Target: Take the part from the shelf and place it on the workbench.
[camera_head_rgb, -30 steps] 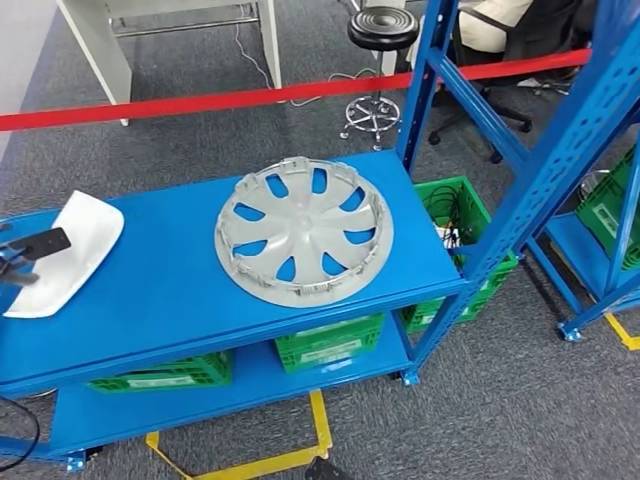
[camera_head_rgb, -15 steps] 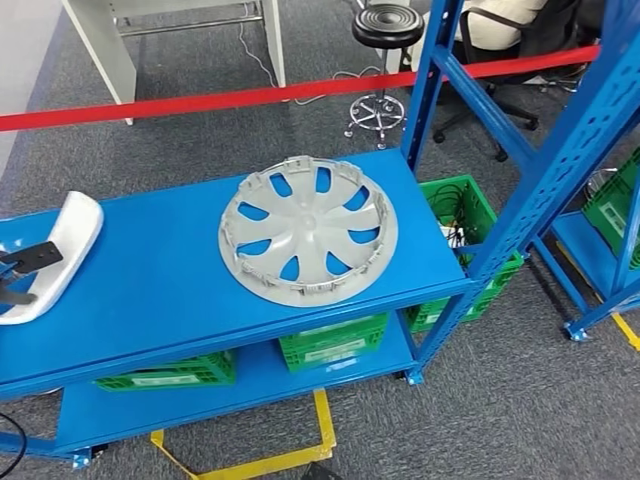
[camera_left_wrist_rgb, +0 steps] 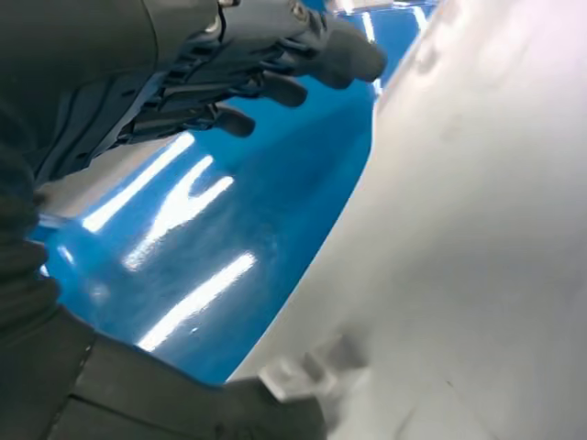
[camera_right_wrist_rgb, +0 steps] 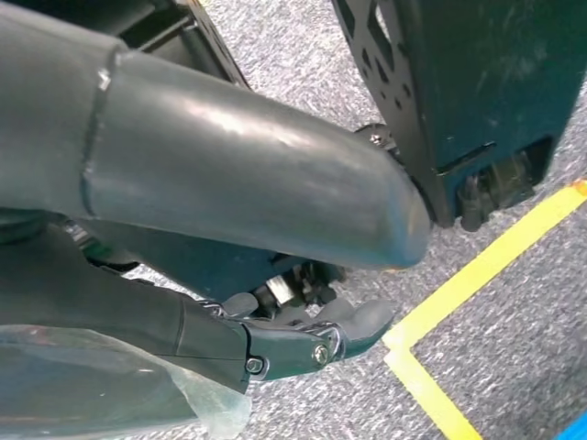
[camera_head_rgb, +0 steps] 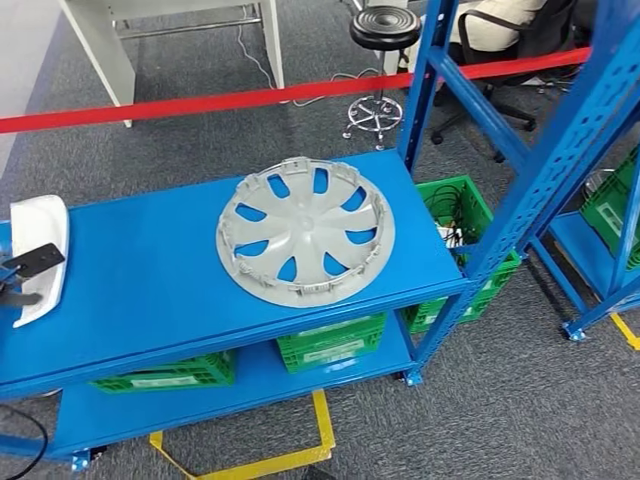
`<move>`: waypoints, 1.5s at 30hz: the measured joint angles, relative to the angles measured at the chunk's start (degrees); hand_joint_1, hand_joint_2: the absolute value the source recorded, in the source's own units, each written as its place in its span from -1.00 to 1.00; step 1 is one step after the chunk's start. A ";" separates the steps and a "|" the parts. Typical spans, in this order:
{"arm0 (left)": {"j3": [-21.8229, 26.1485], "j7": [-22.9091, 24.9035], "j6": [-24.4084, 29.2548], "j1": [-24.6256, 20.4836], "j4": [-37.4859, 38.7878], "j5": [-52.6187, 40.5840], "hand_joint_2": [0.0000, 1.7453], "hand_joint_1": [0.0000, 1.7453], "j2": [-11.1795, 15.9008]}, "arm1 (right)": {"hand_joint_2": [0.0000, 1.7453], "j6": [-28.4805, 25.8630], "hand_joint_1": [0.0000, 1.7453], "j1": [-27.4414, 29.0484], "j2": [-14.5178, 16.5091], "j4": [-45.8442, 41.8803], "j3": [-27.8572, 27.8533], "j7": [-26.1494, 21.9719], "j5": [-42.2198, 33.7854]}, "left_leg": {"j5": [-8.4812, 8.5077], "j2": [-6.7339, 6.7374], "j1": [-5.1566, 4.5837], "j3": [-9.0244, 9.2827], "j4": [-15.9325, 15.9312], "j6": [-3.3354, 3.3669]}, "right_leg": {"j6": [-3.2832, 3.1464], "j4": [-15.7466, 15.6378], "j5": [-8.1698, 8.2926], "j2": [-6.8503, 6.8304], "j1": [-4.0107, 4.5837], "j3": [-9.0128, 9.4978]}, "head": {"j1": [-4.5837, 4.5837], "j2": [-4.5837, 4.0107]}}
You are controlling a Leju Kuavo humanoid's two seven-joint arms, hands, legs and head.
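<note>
A: Where is the white curved plastic part (camera_head_rgb: 38,255)?

B: At the far left end of the blue metal shelf (camera_head_rgb: 166,290), on its top deck, tilted up on its edge. In the head view the dark fingers of the left hand (camera_head_rgb: 23,272) lie across its near face. In the left wrist view the pale part (camera_left_wrist_rgb: 478,238) sits close by the left hand (camera_left_wrist_rgb: 228,69), whose fingers reach over the glossy blue deck beside it.

A: Is that hand gripping the part?

B: I cannot tell. The fingers are at the part, but no view shows them closed around it.

A: And the right hand (camera_right_wrist_rgb: 304,339)?

B: In the right wrist view it hangs above grey carpet (camera_right_wrist_rgb: 512,302) and a strip of yellow floor tape (camera_right_wrist_rgb: 478,275), its fingers curled in with nothing in them.

A: What else is on the top deck?

B: A round silver-grey plastic wheel cover (camera_head_rgb: 305,230) with spoke-shaped openings, lying flat toward the right end, well apart from the white part.

A: Any containers?

B: Green plastic crates. Two sit on the lower deck, one at the left (camera_head_rgb: 170,372) and one under the wheel cover (camera_head_rgb: 328,345), each with a label on its front wall; their contents are hidden by the top deck. A third green crate (camera_head_rgb: 460,215) stands by the shelf's right end, with dark cables in it.

A: Behind the shelf?

B: A red barrier tape (camera_head_rgb: 226,100) stretched across, and a black round stool (camera_head_rgb: 383,25) on the carpet.
</note>
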 joint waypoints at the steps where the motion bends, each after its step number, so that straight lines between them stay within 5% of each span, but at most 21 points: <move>1: 0.19 -0.39 0.65 -0.06 -0.02 0.09 1.00 -1.00 -0.32 | -1.00 -0.06 -1.00 0.01 -0.02 0.00 0.00 0.05 0.01 | 0.07 0.00 0.01 0.01 -0.11 0.40 | 0.28 -0.07 -0.03 -0.05 -0.03 -0.02 | 0.02 0.00; 4: 0.84 -1.09 2.08 -0.31 -0.17 0.39 1.00 -1.00 -1.32 | -1.00 -0.22 -1.00 0.04 -0.05 0.00 -0.01 0.14 0.03 | 0.41 0.09 0.25 0.21 -0.63 1.60 | 1.14 3.38 -2.50 -0.15 -0.20 -1.80 | 0.24 0.00; 6: 1.14 -1.71 2.88 -0.42 -0.28 0.57 1.00 -1.00 -2.06 | -1.00 -0.35 -1.00 0.06 -0.05 0.00 -0.02 0.19 0.03 | 0.50 0.15 0.25 0.05 -0.65 2.04 | 1.48 10.57 -5.98 -0.20 -0.36 -5.24 | 0.48 0.00; 8: 1.29 -2.48 3.48 -0.41 -0.33 0.66 1.00 -1.00 -2.88 | -1.00 -0.39 -1.00 0.12 -0.07 0.01 -0.04 0.24 0.08 | 0.57 0.16 0.24 -0.09 -0.62 2.12 | 1.61 15.65 -7.47 -0.21 -0.45 -7.65 | 0.50 0.00; 10: 1.39 -3.17 3.95 -0.37 -0.37 0.73 1.00 -1.00 -3.58 | -1.00 -0.35 -1.00 0.16 -0.08 0.02 -0.07 0.30 0.16 | 0.62 0.13 0.28 -0.11 -0.57 2.06 | 1.54 12.62 -5.13 -0.24 -0.48 -5.91 | 0.51 0.00; 12: 1.48 -3.51 4.57 -0.30 -0.45 0.84 1.00 -1.00 -4.14 | -1.00 0.13 -1.00 0.15 -0.13 0.02 -0.08 0.27 0.28 | 0.63 0.08 0.22 -0.16 -0.39 1.72 | 1.35 4.81 -2.03 -0.31 -0.48 -1.55 | 0.53 0.00; 15: 1.76 -3.58 5.58 -0.06 -0.58 1.16 1.00 -0.99 -4.74 | -1.00 1.20 -1.00 0.15 -0.16 0.02 -0.08 0.08 0.43 | 0.85 0.05 0.05 -0.37 -0.33 0.71 | 0.79 0.13 -1.08 -0.08 -0.29 1.03 | 0.41 0.00; 17: 2.15 -3.63 6.11 0.24 -0.58 1.51 1.00 0.01 -5.05 | -1.00 1.46 -1.00 0.15 -0.16 0.02 -0.09 -0.07 0.49 | 0.94 0.08 0.18 -0.33 -0.47 0.13 | 0.19 -0.01 -0.69 0.02 -0.34 0.95 | 0.39 0.00; 19: 2.56 -3.70 6.40 0.50 -0.58 1.91 1.00 1.00 -5.22 | -1.00 1.49 -1.00 0.15 -0.16 0.02 -0.10 -0.21 0.57 | -0.67 0.10 0.23 -1.22 1.65 -0.32 | -0.37 -0.29 -0.37 -0.02 -0.52 1.04 | 0.20 0.00; 22: 3.24 -3.52 5.60 0.97 -0.58 2.48 1.00 1.00 -5.32 | -1.00 1.40 -1.00 0.20 -0.16 0.02 -0.14 -0.35 0.89 | -5.67 0.09 0.23 -5.74 12.07 -0.63 | -0.78 -0.36 -0.35 -0.04 -0.35 1.07 | -0.04 0.00; 24: 3.78 -3.09 4.59 1.54 -0.57 2.63 1.00 1.00 -5.40 | -1.00 1.31 -1.00 0.25 -0.16 0.02 -0.15 -0.45 1.16 | -5.90 0.09 0.23 -7.17 15.23 -0.51 | -0.88 -0.33 -0.40 0.01 -0.18 1.10 | -0.03 0.00; 28: 4.05 -2.78 3.95 1.58 -0.61 2.45 1.00 1.00 -5.29 | -1.00 0.92 -1.00 0.28 -0.16 0.02 -0.16 -0.62 1.44 | 0.53 0.10 -0.07 -1.56 2.78 0.37 | -0.77 -0.24 -0.62 0.07 0.17 1.20 | 0.00 0.00; 33: 4.16 -3.20 3.80 1.17 -0.91 2.23 1.00 1.00 -5.06 | -1.00 -0.87 -1.00 0.40 -0.16 0.02 -0.22 -0.25 1.23 | 0.79 0.20 -0.30 -0.18 -0.78 1.40 | 0.30 0.41 -1.37 -0.07 0.15 0.41 | 0.09 0.00; 35: 4.18 -3.39 3.90 1.03 -1.01 2.00 1.00 1.00 -5.06 | -1.00 -1.11 -1.00 0.42 -0.16 0.02 -0.22 -0.16 1.02 | 0.96 0.31 -0.08 -0.06 -1.07 2.01 | 0.91 4.63 -3.95 -0.14 0.00 -1.72 | 0.31 0.00; 37: 4.18 -3.48 4.10 1.00 -1.04 1.78 1.00 1.00 -5.16 | -1.00 -1.17 -1.00 0.45 -0.16 0.02 -0.22 -0.09 0.86 | 0.94 0.33 -0.07 -0.11 -1.06 2.26 | 1.35 12.25 -7.29 -0.19 -0.28 -5.42 | 0.51 0.00; 39: 4.17 -3.51 4.28 1.02 -1.04 1.51 1.00 1.00 -5.29 | -1.00 -1.17 -1.00 0.49 -0.17 0.02 -0.21 -0.03 0.77 | 0.93 0.33 -0.02 -0.10 -1.04 2.27 | 1.69 16.20 -7.84 -0.22 -0.56 -7.55 | 0.54 0.00; 40: 4.16 -3.51 4.35 1.03 -1.04 1.36 1.00 1.00 -5.34 | -1.00 -1.17 -1.00 0.51 -0.18 0.02 -0.21 -0.02 0.74 | 0.91 0.33 0.05 -0.07 -1.02 2.23 | 1.82 14.83 -6.49 -0.25 -0.71 -7.01 | 0.53 0.00; 43: 4.14 -3.49 4.46 1.00 -1.06 1.08 1.00 1.00 -5.36 | -1.00 -1.19 -1.00 0.52 -0.18 0.02 -0.19 -0.02 0.61 | 0.70 0.21 0.16 -0.15 -0.63 1.60 | 1.99 3.75 -1.52 -0.33 -1.11 -1.59 | 0.53 0.00; 45: 4.13 -3.49 4.49 1.02 -1.08 0.96 1.00 1.00 -5.29 | -1.00 -1.20 -1.00 0.54 -0.17 0.02 -0.17 -0.02 0.56 | 0.69 0.09 0.05 -0.33 -0.39 0.84 | 1.63 0.50 -0.93 -0.18 -1.06 0.20 | 0.47 0.00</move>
